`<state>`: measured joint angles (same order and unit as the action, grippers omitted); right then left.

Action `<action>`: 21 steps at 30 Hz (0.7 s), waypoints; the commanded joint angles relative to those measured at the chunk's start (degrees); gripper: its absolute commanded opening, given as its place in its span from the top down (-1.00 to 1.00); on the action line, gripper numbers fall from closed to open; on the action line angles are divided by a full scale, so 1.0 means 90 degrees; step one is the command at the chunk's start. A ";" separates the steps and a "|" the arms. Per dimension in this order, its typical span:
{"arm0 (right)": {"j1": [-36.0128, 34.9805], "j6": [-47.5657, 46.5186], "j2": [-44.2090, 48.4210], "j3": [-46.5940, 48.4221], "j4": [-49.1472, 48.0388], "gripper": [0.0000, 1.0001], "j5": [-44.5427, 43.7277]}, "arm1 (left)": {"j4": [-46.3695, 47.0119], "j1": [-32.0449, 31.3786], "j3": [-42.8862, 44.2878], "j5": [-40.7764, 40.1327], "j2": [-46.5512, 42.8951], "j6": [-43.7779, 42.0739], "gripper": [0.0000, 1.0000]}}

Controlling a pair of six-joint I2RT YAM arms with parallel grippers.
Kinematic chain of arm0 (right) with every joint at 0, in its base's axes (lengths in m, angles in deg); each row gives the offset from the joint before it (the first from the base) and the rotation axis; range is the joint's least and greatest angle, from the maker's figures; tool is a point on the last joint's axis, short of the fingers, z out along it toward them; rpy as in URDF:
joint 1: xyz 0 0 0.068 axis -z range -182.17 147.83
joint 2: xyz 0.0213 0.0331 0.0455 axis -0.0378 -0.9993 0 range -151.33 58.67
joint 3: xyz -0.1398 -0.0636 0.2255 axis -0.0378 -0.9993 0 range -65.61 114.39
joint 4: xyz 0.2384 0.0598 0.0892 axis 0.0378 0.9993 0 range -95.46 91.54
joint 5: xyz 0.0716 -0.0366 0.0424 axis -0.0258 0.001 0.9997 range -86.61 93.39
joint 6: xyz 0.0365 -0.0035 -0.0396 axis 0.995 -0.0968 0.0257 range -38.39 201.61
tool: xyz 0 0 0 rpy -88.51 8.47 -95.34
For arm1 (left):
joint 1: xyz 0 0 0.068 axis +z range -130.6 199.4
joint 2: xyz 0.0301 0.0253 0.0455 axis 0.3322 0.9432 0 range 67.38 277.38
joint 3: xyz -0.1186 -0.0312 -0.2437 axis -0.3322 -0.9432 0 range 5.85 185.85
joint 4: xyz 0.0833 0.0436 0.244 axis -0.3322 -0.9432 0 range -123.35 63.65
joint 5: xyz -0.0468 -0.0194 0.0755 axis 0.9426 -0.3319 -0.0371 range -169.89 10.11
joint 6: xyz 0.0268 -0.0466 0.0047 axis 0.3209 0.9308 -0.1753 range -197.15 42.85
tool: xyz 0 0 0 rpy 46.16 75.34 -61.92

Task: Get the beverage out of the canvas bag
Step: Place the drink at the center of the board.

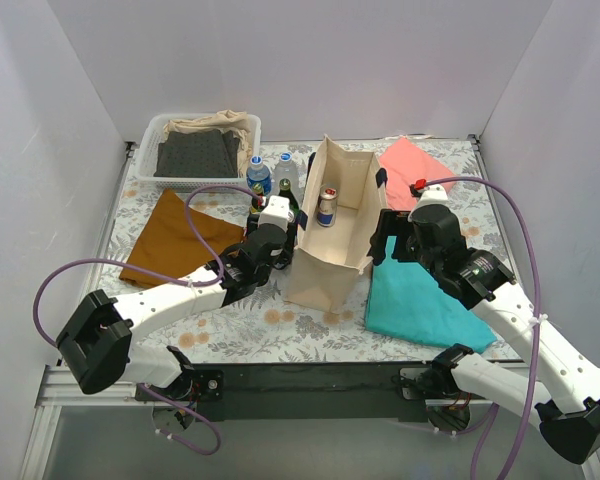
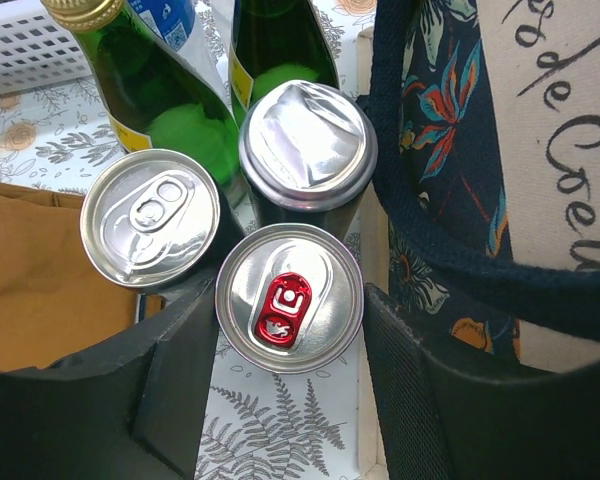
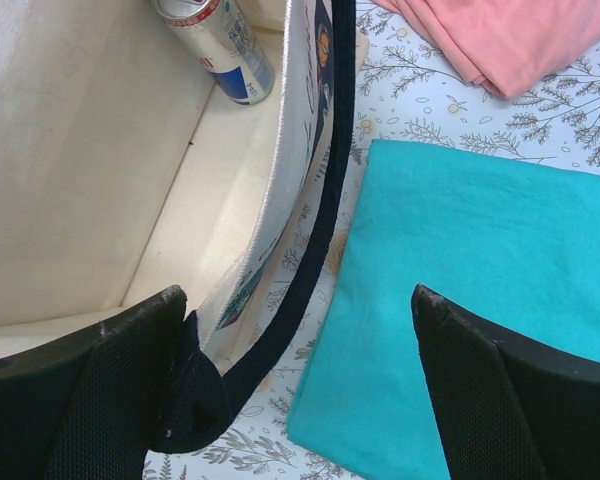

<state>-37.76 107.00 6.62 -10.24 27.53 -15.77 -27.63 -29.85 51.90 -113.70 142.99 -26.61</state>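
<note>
The beige canvas bag [image 1: 325, 265] stands open mid-table, its navy handle hanging at its side. One silver and blue can [image 1: 327, 206] stands inside it and also shows in the right wrist view [image 3: 215, 45]. My left gripper [image 1: 272, 218] is just left of the bag, pointing mostly forward. Its fingers sit against both sides of a can with a red tab [image 2: 289, 297] that stands on the table. My right gripper [image 3: 300, 330] is open at the bag's right wall [image 3: 280, 200]. Its left finger [image 3: 100, 400] is on the inner side, and the navy handle [image 3: 325, 200] lies between the fingers.
Two more cans [image 2: 150, 218] [image 2: 308, 145] and two green bottles [image 2: 160, 100] stand beside the red-tab can. Two water bottles [image 1: 260, 175] and a white basket [image 1: 150, 135] of cloth are behind. A brown cloth [image 1: 175, 240], teal cloth [image 1: 420, 300] and pink cloth [image 1: 415, 165] lie flat.
</note>
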 commanded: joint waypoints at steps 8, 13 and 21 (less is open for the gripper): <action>0.0039 0.0002 0.0071 0.0000 -0.0062 -0.96 -0.0059 | 0.0386 -0.0006 0.0197 0.0016 0.0036 0.0263 -0.17; 0.0029 -0.0008 0.0061 0.0019 -0.0072 -0.96 -0.0069 | 0.0386 -0.0016 0.0197 0.0006 0.0065 0.0243 -0.21; 0.0039 -0.0008 0.0012 0.0058 -0.0072 -0.96 -0.0059 | 0.0181 -0.0016 0.0567 -0.0375 -0.0286 0.0165 -0.22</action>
<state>-37.76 106.98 6.62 -10.24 27.53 -15.77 -26.27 -29.85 53.19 -113.83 143.98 -24.68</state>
